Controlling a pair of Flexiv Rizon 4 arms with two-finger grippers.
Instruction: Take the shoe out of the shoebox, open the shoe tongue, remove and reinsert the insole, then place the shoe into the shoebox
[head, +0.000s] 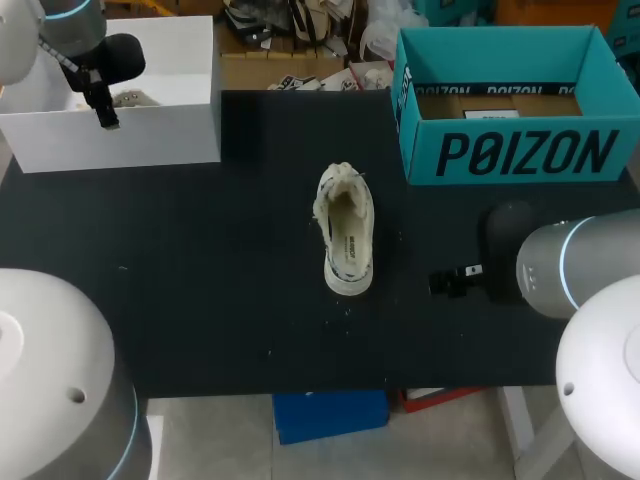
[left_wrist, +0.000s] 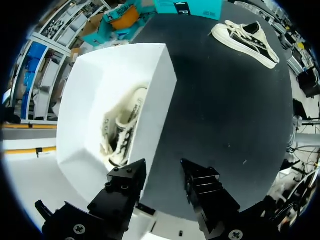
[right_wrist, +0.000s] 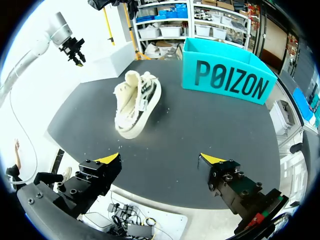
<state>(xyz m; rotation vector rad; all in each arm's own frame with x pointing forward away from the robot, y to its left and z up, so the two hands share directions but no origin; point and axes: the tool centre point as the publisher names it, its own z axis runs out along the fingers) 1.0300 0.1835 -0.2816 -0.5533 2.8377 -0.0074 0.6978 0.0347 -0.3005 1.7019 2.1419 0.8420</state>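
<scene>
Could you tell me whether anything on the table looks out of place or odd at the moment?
Nothing looks damaged or spilled. The shoe stands upright mid-table, its opening pulled wide and its laces loose. A second shoe lies tilted against a wall of the white box.

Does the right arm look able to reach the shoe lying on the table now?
Probably yes: the right tool is open, the shoe lies ahead of it, and nothing stands between them.
</scene>
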